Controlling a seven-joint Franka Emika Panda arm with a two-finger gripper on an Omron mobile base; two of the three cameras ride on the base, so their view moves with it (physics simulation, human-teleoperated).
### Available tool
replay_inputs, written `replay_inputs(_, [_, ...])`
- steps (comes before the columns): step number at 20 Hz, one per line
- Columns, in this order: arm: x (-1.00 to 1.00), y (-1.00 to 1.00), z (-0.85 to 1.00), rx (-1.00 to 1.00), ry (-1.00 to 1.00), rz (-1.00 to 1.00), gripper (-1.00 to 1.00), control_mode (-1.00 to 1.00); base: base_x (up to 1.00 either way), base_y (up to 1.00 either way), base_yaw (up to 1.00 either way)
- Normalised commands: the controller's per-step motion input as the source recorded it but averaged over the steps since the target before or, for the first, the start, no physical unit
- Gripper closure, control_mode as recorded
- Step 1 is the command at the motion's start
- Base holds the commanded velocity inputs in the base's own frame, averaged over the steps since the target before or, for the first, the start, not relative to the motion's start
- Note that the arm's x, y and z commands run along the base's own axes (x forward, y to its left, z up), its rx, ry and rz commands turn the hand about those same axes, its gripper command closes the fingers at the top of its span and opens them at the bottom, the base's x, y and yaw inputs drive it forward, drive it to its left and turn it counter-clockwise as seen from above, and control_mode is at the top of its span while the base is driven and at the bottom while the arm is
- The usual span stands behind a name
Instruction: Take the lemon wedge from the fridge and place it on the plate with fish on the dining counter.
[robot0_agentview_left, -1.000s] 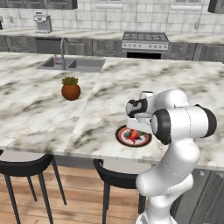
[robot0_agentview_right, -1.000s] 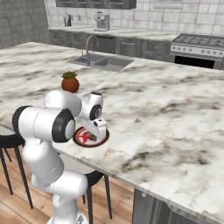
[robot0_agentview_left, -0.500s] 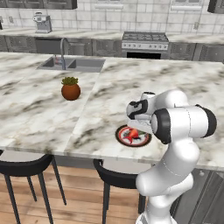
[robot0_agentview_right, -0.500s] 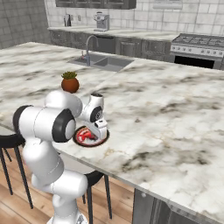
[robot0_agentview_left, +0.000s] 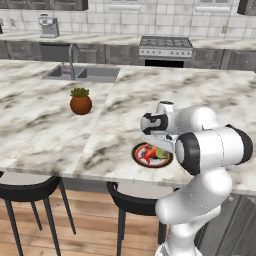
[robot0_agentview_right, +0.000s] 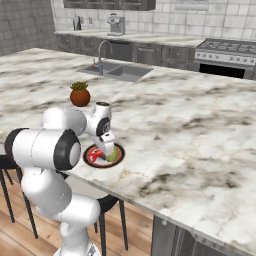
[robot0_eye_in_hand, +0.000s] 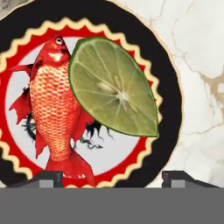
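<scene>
We start with the marble bench (robot0_agentview_left: 60, 125), the dining island with its sink (robot0_agentview_left: 82, 74) and faucet at the far side. Our arm hangs over its near edge, directly above the plate with fish (robot0_eye_in_hand: 173, 94). The tool (robot0_eye_in_hand: 111, 178) has just sprung wide: a second ago its jaws were pinched nearly shut, and now the two tips stand far apart at either side of the hand view, gripping nothing. Between them, lower down, the lemon wedge (robot0_eye_in_hand: 114, 87) lies on the plate, overlapping the red fish (robot0_eye_in_hand: 54, 105) and well inside the dark rim. From the base views we see a green speck on the plate just under the wrist (robot0_agentview_right: 112, 156). We judge the placing done; what remains is to lift clear without brushing the wedge. The potted plant (robot0_agentview_left: 80, 101) stands well apart, toward the sink, and nothing crowds the plate.
</scene>
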Motion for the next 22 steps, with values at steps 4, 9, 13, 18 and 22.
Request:
replay_inputs(4, [-0.34,0.31,0.65,-0.02,-0.08,-0.13,-1.00,-1.00,0.00,0.00,0.00])
replay_inputs(9, [-0.54,0.11,0.76,-0.01,-0.05,-0.17,-1.00,-1.00,0.00,0.00,0.00])
replay_inputs(13, [-1.00,-0.10,0.41,-0.05,-0.20,-0.06,-1.00,-1.00,0.00,0.00,0.00])
replay_inputs(18, [-1.00,-0.37,0.05,-0.01,-0.33,0.00,-1.00,-1.00,0.00,0.00,0.00])
replay_inputs(22, [-1.00,-0.53,-0.07,0.00,-0.46,0.00,-1.00,-1.00,0.00,0.00,0.00])
